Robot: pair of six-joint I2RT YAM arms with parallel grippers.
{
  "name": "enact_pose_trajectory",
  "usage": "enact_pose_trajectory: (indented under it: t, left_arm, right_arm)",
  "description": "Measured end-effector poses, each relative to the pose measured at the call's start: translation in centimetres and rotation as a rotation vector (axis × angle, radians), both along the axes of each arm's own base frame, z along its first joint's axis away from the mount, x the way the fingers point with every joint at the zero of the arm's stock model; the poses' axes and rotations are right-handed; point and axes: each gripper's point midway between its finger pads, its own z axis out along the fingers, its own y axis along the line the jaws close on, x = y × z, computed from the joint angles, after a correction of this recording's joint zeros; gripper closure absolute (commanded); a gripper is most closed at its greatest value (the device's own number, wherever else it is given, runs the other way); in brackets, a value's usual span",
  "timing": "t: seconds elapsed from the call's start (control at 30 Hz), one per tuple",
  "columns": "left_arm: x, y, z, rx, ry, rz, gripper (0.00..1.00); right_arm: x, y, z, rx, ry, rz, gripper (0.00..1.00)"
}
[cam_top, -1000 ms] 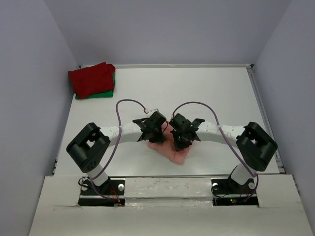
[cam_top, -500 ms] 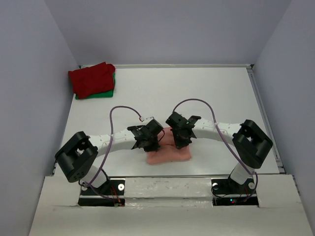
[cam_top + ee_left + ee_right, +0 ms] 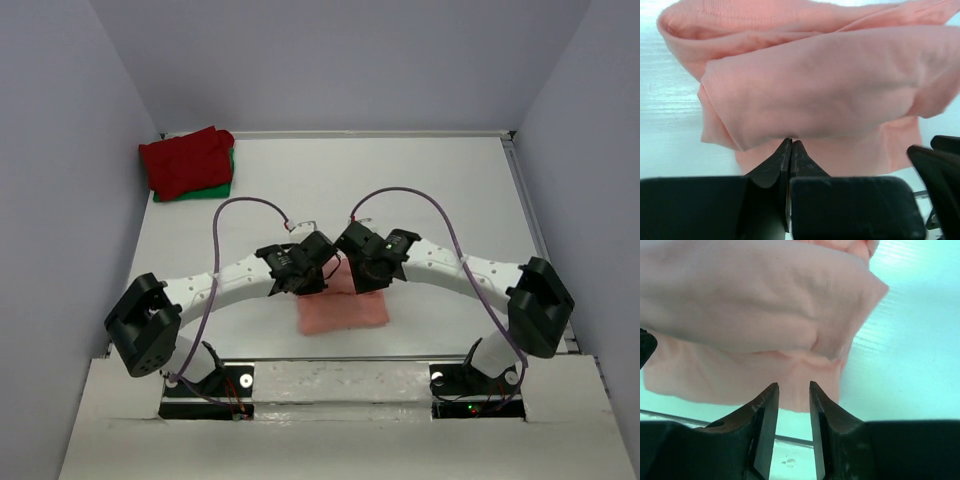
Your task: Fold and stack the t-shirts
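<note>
A salmon-pink t-shirt lies folded as a rough rectangle on the white table near the arm bases. Both grippers hover over its middle. My left gripper has its fingers pressed together; in the left wrist view its tips sit at the lower edge of the shirt's upper fold, with no cloth visible between them. My right gripper is open; in the right wrist view the gripper has a clear gap and only the shirt lying beyond it. A dark red t-shirt rests on a green t-shirt at the far left corner.
Grey walls close in the white table on the left, right and back. Purple cables arch over both arms. The arm bases sit on the near ledge.
The salmon-pink shirt went from a bunched lump under the grippers to a flat folded rectangle. The right jaws opened and let it go. Both grippers rose slightly.
</note>
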Motion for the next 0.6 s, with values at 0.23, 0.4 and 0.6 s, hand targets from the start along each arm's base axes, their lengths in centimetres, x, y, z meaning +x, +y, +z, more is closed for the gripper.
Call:
enact_pose_trajectory:
  t: [0.23,0.4,0.6]
  left_arm:
    - [0.8,0.3,2.9,0.001,-0.071,0.015,0.74]
    - [0.3,1.3,2.4,0.034,-0.055,0.028,0.67]
    - [-0.7,3.2,0.6,0.082,-0.015,0.057,0.64]
  right_arm:
    - [-0.5,-1.1,3.1,0.03,-0.069,-0.015,0.5]
    - [-0.8,-2.9,0.9,-0.016,-0.036,-0.04,0.5]
    - [-0.9,-4.7,-1.3,-0.039,0.01,-0.078,0.52]
